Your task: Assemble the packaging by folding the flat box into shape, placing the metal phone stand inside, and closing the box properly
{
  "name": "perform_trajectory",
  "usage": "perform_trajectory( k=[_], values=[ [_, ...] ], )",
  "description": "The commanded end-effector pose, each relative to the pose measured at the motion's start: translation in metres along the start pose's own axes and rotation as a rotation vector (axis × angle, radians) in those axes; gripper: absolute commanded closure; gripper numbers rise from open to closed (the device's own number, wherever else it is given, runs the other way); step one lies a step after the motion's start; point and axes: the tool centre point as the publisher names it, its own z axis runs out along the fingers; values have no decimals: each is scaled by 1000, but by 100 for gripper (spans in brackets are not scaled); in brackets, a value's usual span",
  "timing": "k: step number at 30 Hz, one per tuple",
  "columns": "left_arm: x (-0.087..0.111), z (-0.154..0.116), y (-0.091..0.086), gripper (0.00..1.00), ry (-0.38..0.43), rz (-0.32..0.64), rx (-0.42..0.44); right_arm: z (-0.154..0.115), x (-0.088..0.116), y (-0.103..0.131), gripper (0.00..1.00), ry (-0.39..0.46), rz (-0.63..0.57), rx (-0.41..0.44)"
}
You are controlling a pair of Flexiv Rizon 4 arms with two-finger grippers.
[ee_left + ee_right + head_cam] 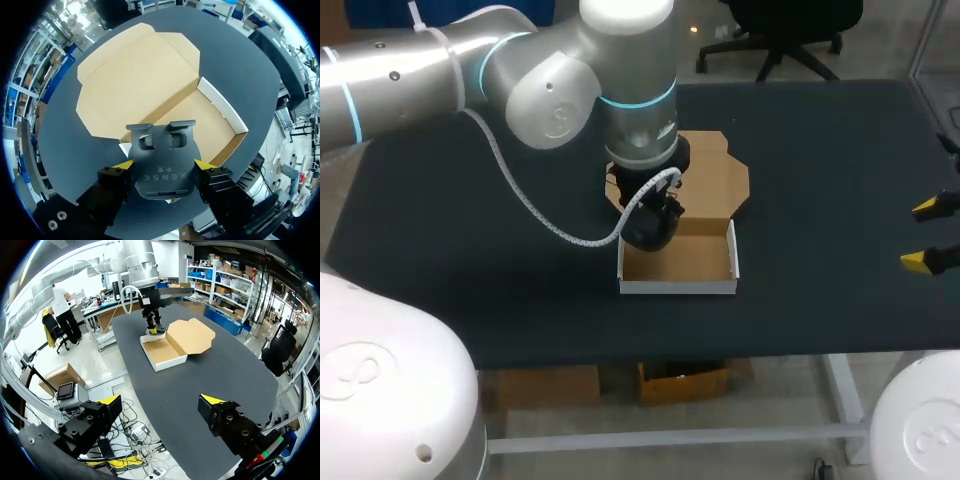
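Black phone stand (162,150), clamped by left gripper (163,165)

Bright, even o/h light; soft shadows.

We see black table (820,180) w/ one open cardboard box (700,262) near mid, lid flap (720,180) flat toward far edge.

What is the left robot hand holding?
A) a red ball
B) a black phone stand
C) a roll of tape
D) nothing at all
B: in the left wrist view, the left hand pinches the black phone stand between its two yellow tips, right by the open box.
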Motion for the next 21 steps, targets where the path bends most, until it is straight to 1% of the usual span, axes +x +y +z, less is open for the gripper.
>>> perform_trajectory(
  k=[1, 7, 15, 21],
  values=[
    [1, -1, 0, 100, -5, 0, -1, -1, 1, -1, 0, 0, -2, -4],
    [16, 5, -8, 100, -2, 16, 3, -1, 1, -1, 0, 0, -2, -4],
    [30, 14, -18, 100, 22, 24, 13, -1, 1, -1, 0, 0, -2, -4],
    [36, 23, -21, 100, 28, 37, 12, -1, 1, -1, 0, 0, -2, -4]
  ],
)
